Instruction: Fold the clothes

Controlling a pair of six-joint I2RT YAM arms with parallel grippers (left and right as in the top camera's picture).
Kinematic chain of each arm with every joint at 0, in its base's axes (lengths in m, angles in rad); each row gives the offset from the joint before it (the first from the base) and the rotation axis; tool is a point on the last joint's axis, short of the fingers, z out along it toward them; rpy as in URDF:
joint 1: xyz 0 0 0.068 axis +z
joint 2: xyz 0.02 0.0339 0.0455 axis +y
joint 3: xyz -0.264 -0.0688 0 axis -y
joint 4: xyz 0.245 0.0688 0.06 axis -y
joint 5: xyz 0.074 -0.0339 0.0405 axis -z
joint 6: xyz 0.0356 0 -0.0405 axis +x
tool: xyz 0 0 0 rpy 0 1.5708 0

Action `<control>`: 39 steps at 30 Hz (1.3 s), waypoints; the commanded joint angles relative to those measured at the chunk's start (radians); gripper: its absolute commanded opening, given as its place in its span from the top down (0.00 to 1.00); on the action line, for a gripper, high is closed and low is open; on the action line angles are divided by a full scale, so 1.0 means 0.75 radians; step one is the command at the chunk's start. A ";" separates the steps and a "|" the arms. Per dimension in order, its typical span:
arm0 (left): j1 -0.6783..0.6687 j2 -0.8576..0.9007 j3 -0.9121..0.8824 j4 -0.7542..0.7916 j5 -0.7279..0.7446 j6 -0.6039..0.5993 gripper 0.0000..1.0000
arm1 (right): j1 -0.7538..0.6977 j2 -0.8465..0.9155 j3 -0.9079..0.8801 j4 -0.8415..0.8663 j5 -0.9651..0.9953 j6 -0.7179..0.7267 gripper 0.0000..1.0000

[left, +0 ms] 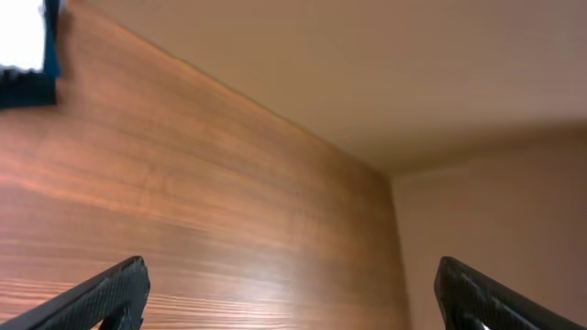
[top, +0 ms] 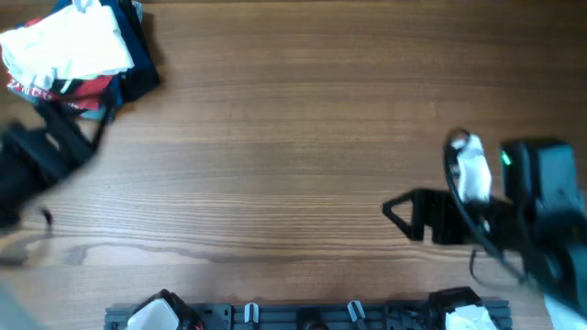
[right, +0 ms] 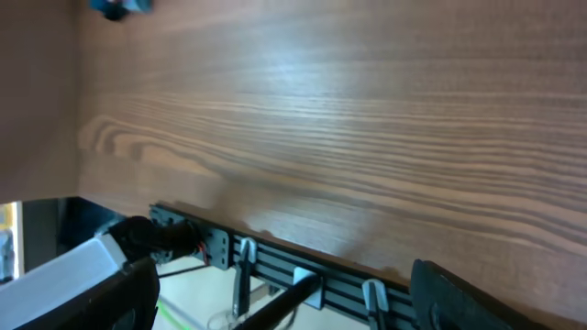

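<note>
The white shirt [top: 64, 46] lies folded up on top of a pile at the table's far left corner. In the left wrist view a white patch of the shirt [left: 20, 37] shows at the top left edge. My left gripper [left: 293, 298] is open, its fingers wide apart over bare wood with nothing between them. In the overhead view the left arm [top: 46, 160] is a dark blur just in front of the pile. My right gripper [top: 396, 213] hovers open over the table's right side, far from the shirt, and it is empty in the right wrist view [right: 284, 298].
Under the white shirt lie a red printed T-shirt [top: 55, 89] and navy blue garments [top: 139, 66]. A black rail with clips [top: 303, 316] runs along the table's front edge. Bare wooden tabletop [top: 293, 137] stretches between the two arms.
</note>
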 commanded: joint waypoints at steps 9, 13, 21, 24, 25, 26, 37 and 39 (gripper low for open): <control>-0.033 -0.777 -0.433 -0.010 -0.027 0.091 0.00 | -0.003 -0.605 0.004 -0.059 0.186 0.182 0.08; -0.033 -0.964 -0.550 -0.010 -0.027 0.092 0.00 | -0.003 -0.784 0.004 -0.043 0.345 0.247 0.09; -0.033 -0.997 -0.557 -0.010 -0.027 0.093 0.00 | -0.003 -0.875 0.004 -0.045 0.744 0.627 0.00; -0.033 -0.997 -0.556 -0.010 -0.027 0.093 0.00 | -0.003 -0.875 0.004 -0.046 0.784 0.755 0.01; -0.033 -0.997 -0.557 -0.010 -0.027 0.093 0.00 | -0.003 -0.875 0.004 -0.047 0.784 0.785 0.00; -0.033 -0.997 -0.557 -0.010 -0.027 0.093 0.00 | -0.003 -0.875 0.004 -0.057 0.784 0.839 0.01; -0.033 -0.997 -0.557 -0.010 -0.027 0.093 0.00 | -0.002 -0.875 0.004 -0.122 0.784 1.520 0.00; -0.033 -0.997 -0.557 -0.010 -0.027 0.093 0.00 | -0.002 -0.875 0.004 -0.122 0.784 1.780 0.01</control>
